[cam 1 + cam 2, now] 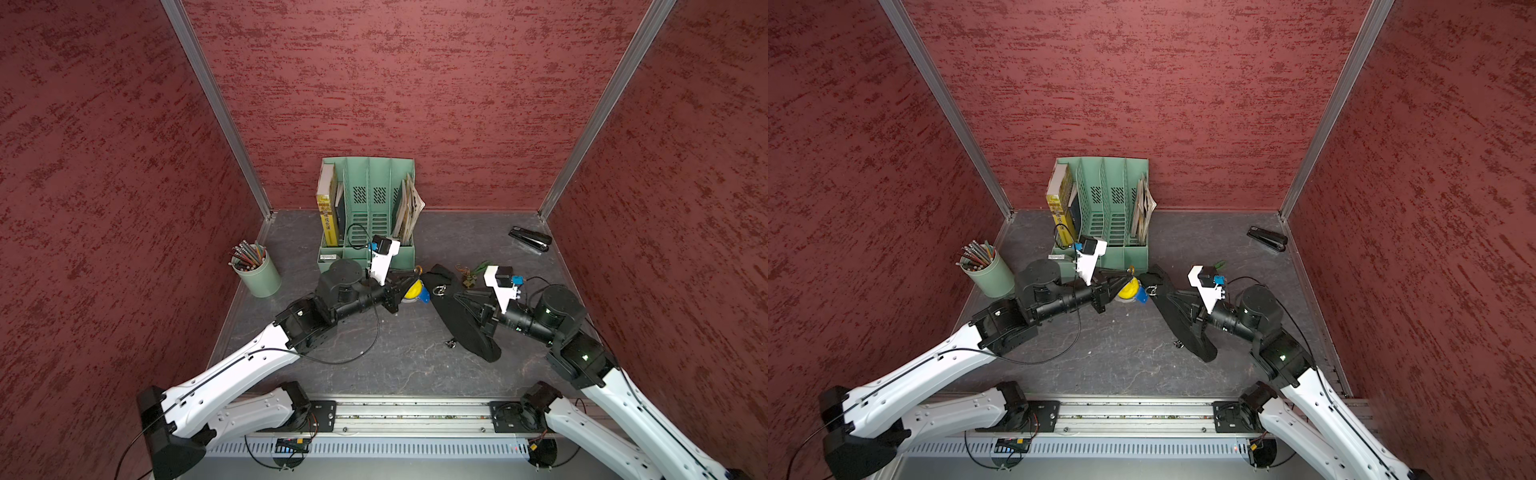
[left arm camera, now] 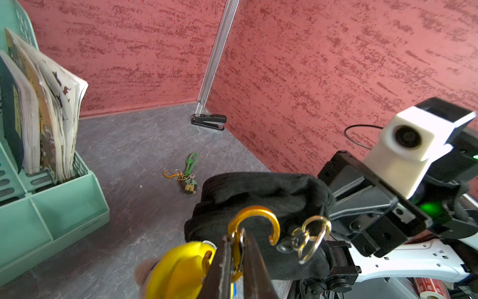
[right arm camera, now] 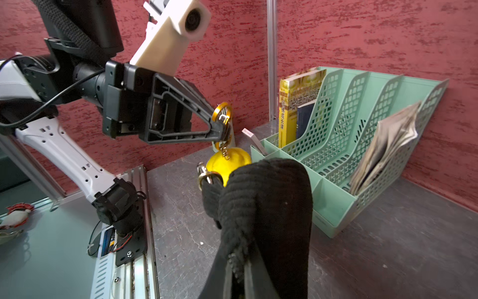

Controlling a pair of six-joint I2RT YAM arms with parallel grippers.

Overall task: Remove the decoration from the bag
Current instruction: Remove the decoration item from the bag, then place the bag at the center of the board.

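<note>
LEFT ARM HOLDS THE CHARM: The left gripper pinches the orange carabiner of the yellow decoration, which hangs below its closed fingers at mid-table, just in front of the green file rack. The right gripper is clamped on the black bag, which runs slantwise from beside the decoration toward the front right of the table, its far end lifted.

In the wrist views the hook's open mouth appears clear of the bag's metal clasp, though only just. By that reading the work in hand is the parting. The bag should be held firm while the decoration is drawn off to the left, hook mouth turned from the ring so it cannot re-catch.

Room lies toward the front edge, bare between the arms. The rack crowds the back, a pencil cup stands by the left edge, a second keychain lies behind the bag, and a stapler sits in the back right corner.
</note>
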